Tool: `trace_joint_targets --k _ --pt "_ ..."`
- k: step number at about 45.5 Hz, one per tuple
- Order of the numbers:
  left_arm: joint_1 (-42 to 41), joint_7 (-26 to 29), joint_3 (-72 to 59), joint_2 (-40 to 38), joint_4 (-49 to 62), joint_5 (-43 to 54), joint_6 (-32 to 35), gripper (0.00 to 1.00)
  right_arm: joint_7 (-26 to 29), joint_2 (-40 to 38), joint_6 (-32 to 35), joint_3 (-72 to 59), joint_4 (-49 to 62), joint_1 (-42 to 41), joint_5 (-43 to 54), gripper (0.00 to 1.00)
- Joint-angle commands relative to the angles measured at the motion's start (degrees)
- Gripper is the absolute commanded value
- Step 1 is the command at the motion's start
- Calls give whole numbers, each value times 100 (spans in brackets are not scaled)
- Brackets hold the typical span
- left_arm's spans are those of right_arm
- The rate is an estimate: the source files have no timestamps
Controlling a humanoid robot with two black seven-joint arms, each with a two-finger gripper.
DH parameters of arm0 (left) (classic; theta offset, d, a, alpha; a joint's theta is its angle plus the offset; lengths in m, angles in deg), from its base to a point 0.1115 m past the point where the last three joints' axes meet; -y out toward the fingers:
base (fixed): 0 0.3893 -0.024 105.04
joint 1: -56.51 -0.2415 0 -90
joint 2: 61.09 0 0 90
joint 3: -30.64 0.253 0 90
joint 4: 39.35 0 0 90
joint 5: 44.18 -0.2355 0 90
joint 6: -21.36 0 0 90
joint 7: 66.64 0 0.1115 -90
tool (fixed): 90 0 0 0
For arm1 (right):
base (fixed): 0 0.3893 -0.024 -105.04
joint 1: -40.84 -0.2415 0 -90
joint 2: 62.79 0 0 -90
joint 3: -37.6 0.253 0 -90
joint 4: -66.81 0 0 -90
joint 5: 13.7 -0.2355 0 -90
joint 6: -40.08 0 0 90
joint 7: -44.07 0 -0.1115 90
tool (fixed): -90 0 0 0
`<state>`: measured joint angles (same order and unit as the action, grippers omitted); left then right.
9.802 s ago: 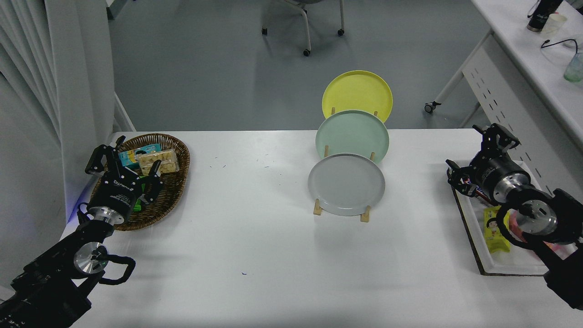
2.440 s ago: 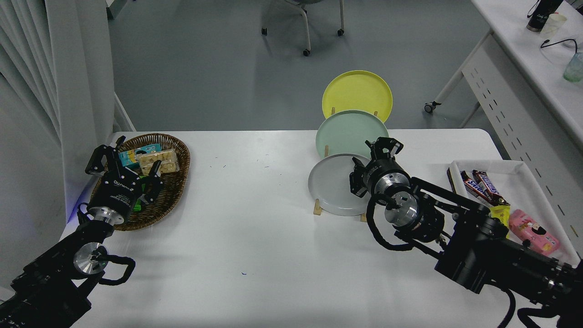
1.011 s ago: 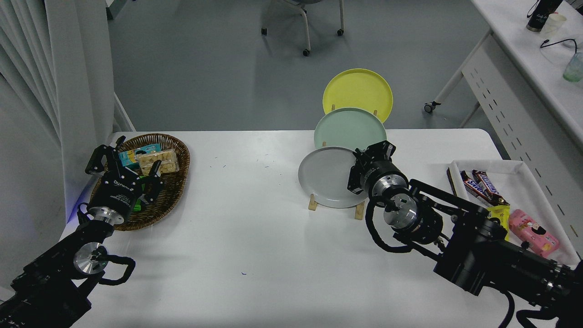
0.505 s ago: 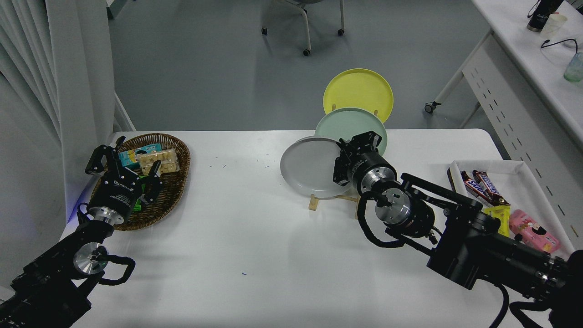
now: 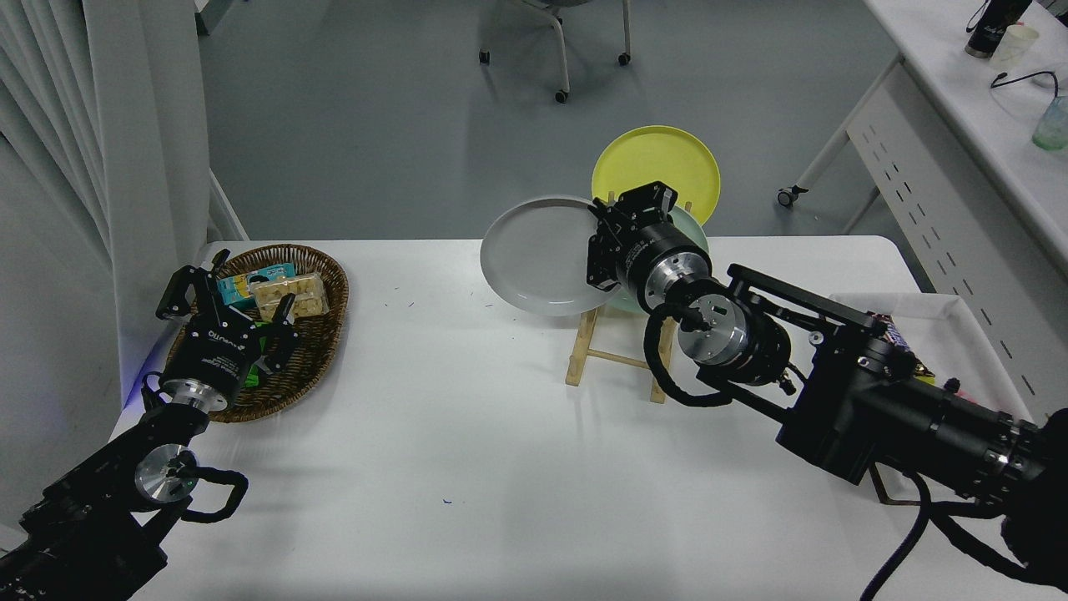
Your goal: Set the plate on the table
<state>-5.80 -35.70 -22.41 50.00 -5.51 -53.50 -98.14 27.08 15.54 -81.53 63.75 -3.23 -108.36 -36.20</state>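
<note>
**Grey plate held in the air above the table**

You can see the right gripper [image 5: 602,250] clamped on the right edge of the grey plate [image 5: 538,255]. The plate is lifted and touches neither the wooden rack [image 5: 613,355] nor the table [image 5: 467,434]. It hangs tilted, with its face turned toward the camera, over the far part of the table, up and to the left of the rack. The near slot of the rack is free; you see its two bare wooden rails standing on the tabletop.

Behind the gripper, the green plate [image 5: 697,234] is mostly hidden by the black wrist, only a thin part of its edge shows. The yellow plate [image 5: 655,163] stands behind it, at the far end of the rack.

The left gripper [image 5: 225,313] is parked at the lower left, over the wicker basket [image 5: 321,317], and its fingers are spread apart, holding nothing. In the basket you see some snack packs [image 5: 288,294].

At the right edge of the table there is a white tray [image 5: 959,321], largely covered by the right arm.
</note>
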Motion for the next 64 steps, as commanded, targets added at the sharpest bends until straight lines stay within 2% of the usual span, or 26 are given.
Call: trace_joint_targets --k 1,10,19,38,47,55,64 --pt "-1 0 -4 0 0 0 -2 98 99 -46 14 241 -36 -312 -465 0" --pt "-1 0 -4 0 8 0 -2 98 117 -37 -21 416 -18 -628 -791 0" --pt "8 0 -4 0 0 0 -2 98 187 -81 -12 425 -45 -839 -1634 0" --pt "8 0 -4 0 0 0 6 98 1566 -204 480 443 -537 -1059 -1784 0" --pt "-1 0 -4 0 0 0 6 98 1813 -213 550 469 -546 -884 -2048 0" --pt "8 9 -4 -9 0 0 -2 98 2217 -371 586 399 -650 -717 -1882 0" --pt "8 0 -4 0 0 0 -2 98 3060 -660 1121 -5 -915 -435 -494 0"
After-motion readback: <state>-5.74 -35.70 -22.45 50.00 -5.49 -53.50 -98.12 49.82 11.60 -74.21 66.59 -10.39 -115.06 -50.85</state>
